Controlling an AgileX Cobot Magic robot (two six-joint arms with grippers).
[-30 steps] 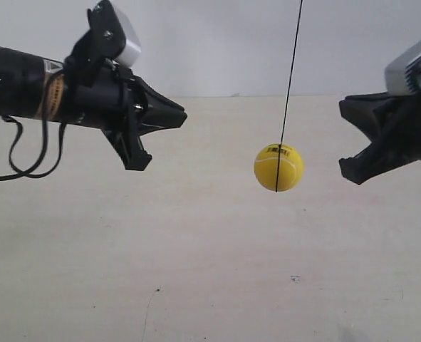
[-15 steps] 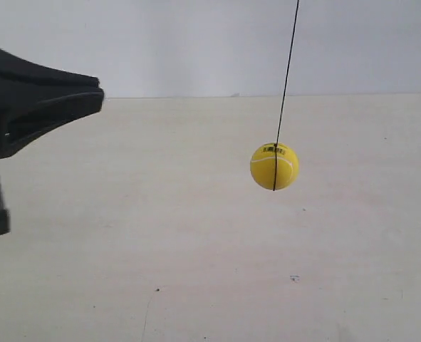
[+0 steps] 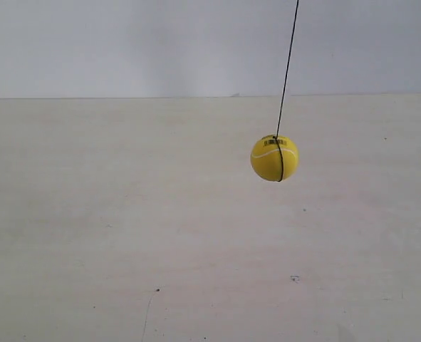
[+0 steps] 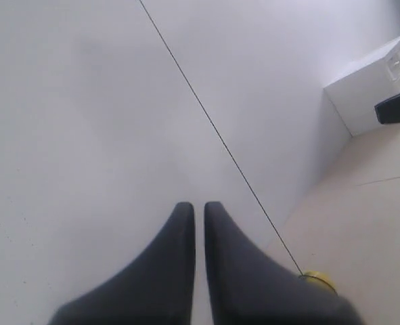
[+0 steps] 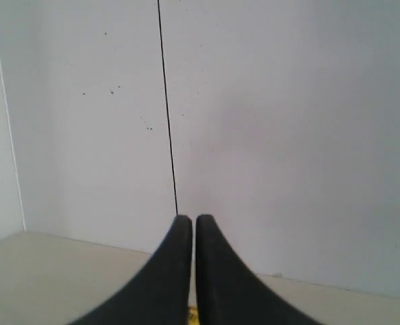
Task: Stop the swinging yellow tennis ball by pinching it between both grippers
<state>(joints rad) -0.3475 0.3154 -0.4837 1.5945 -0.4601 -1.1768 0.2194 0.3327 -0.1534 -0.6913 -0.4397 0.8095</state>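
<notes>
The ball (image 3: 274,157) hangs on its string (image 3: 288,64) clear above the worktop (image 3: 125,235), a little below the far edge as the exterior view sees it and toward that view's right. Neither arm shows in that view. The left gripper (image 4: 193,206) has its jaws together with only a thin slit between them, and so does the right gripper (image 5: 186,219). Each wrist view catches the string and a sliver of yellow near its jaws.

The step in hand looks like the withdrawal. The string leans slightly, so the ball is probably off plumb. The two closed wedges needed to come in from opposite sides at the ball's mid-height, below the knot and clear of the string. They needed to press along one line through the ball's centre, because off-centre contact would likely squirt it sideways. A soft closing at one end of the swing seemed safest.

The worktop is pale, matt and bare apart from a few dark specks. The wall (image 3: 125,43) behind it is plain grey-white. The left wrist view shows a white box (image 4: 372,88) with a black part (image 4: 397,107) beside it, which I cannot identify.
</notes>
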